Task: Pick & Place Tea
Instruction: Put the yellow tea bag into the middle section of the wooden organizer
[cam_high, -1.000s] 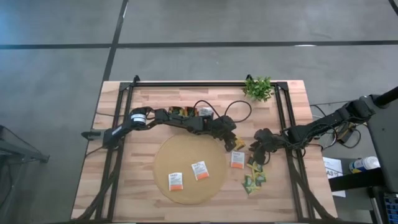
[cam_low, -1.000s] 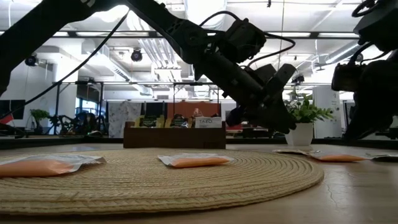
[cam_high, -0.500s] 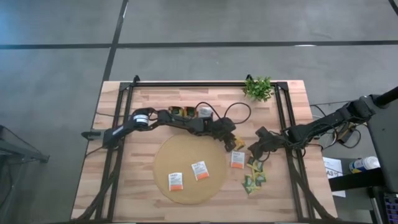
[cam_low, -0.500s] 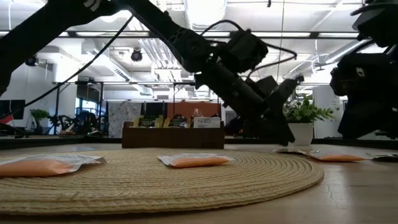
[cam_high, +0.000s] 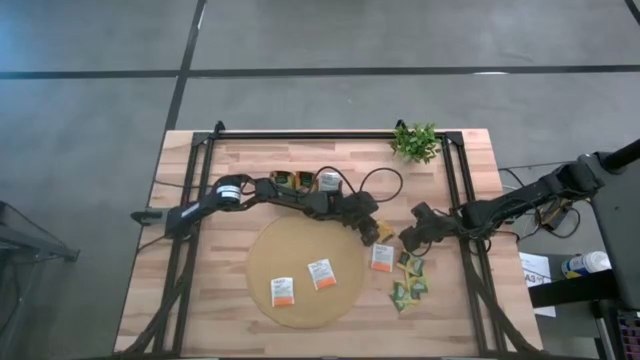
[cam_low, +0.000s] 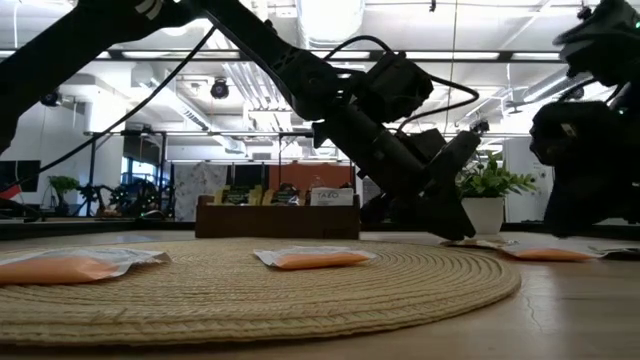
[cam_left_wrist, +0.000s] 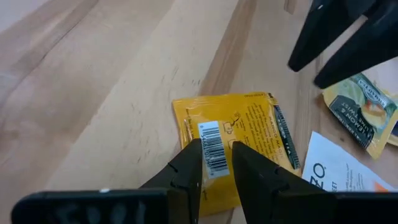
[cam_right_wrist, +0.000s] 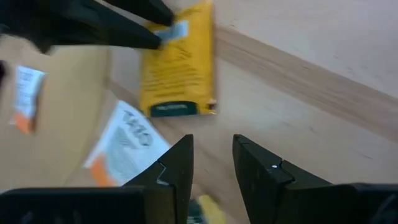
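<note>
A yellow tea sachet (cam_left_wrist: 249, 124) lies flat on the wood just off the round tan mat's (cam_high: 300, 270) right edge. My left gripper (cam_left_wrist: 216, 152) slants down onto its barcode end, open by a narrow gap. My right gripper (cam_right_wrist: 211, 155) hovers just to the right of that sachet (cam_right_wrist: 177, 68), open and holding nothing. Three white-and-orange sachets lie flat, two on the mat (cam_high: 321, 273) and one (cam_high: 382, 257) at its right rim. Several green and yellow sachets (cam_high: 408, 282) lie on the wood to the right of the mat. My left gripper's fingertips (cam_left_wrist: 193, 152) stand at the yellow sachet's barcode end (cam_left_wrist: 211, 140), coming slantwise from above and from the table's left. The sachet lies flat on the wood. Whether the tips touch it I cannot tell.
A dark brown tray (cam_low: 278, 215) stands at the back of the table, partly under my left arm. A small green plant (cam_high: 415, 142) stands at the far right corner. The black frame rails (cam_high: 455, 200) run along the table's sides. Bare wood lies at the near left.
My left gripper has sunk toward the yellow sachet, staying over the same spot. My right gripper has rolled about its own pointing line while staying beside the sachet. No sachet has moved.
</note>
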